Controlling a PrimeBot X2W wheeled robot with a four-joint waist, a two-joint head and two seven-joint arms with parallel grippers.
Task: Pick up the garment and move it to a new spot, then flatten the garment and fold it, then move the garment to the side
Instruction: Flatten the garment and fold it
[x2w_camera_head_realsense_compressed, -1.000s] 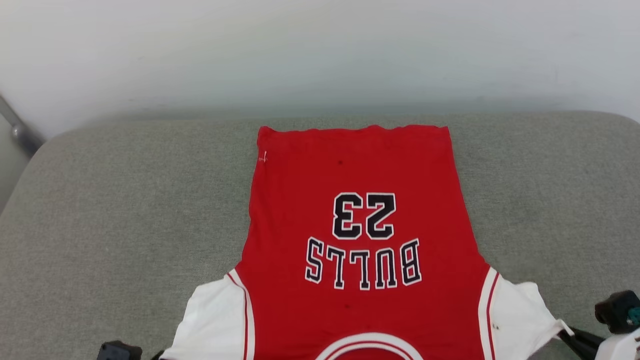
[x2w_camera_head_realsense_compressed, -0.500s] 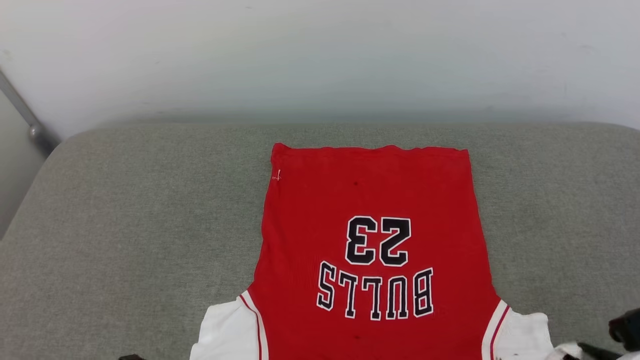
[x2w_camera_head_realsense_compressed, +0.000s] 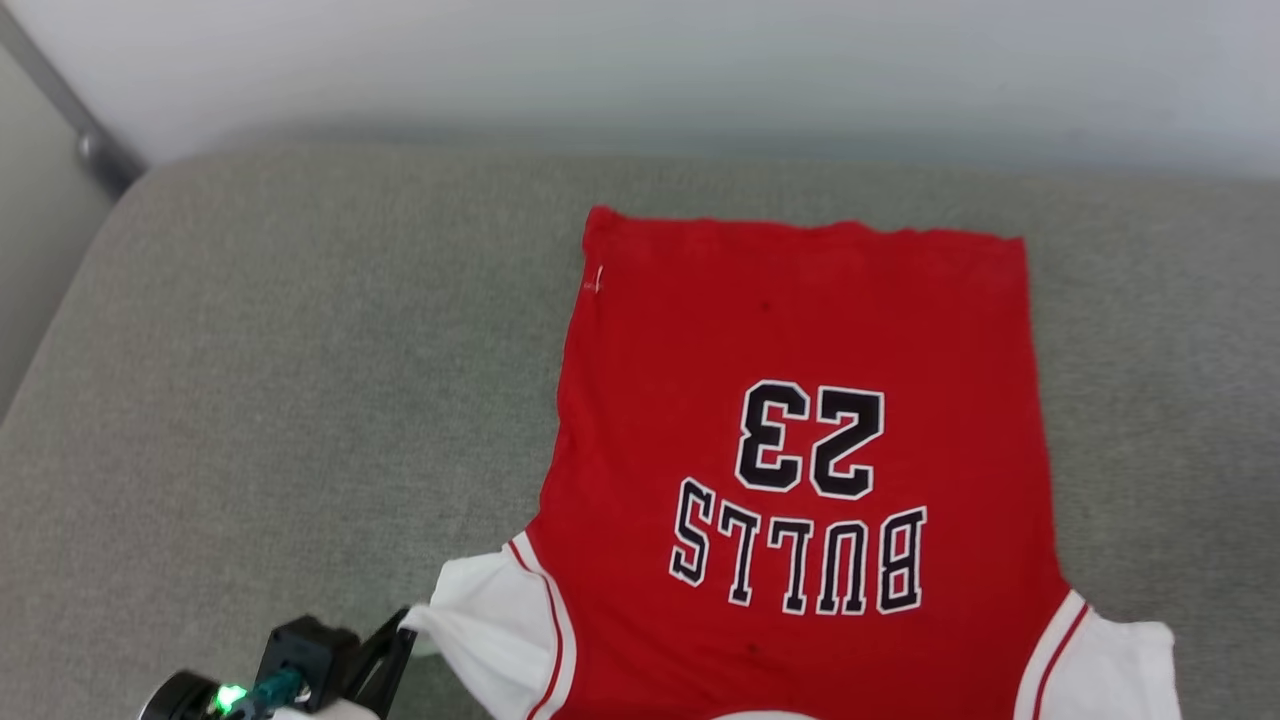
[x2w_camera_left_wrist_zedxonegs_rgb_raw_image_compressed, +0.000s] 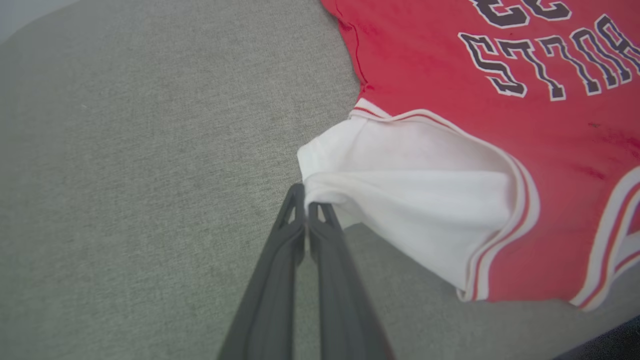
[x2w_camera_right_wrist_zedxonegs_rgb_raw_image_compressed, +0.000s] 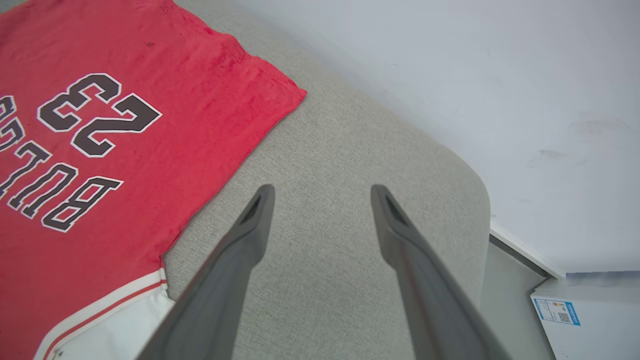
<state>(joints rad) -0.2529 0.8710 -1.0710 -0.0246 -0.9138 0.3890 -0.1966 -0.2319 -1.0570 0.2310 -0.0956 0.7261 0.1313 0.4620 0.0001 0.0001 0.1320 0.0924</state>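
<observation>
Flattening step: left claw pinches the white sleeve of the red "BULLS" jersey shirt, which lies spread right of centre on the grey fabric cushion. The right claw gapes empty. Next, pull the bunched sleeve flat.

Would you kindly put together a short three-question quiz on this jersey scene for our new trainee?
1. True or false: the right gripper is clamped on the garment.
2. Which part of the garment does the left gripper pinch? A) the red hem B) the edge of a white sleeve C) the collar
3. Short answer: which number is printed on the garment beside the word BULLS?

Key
1. False: its jaws stand wide open over the grey cushion, holding nothing.
2. B.
3. 23.
</observation>
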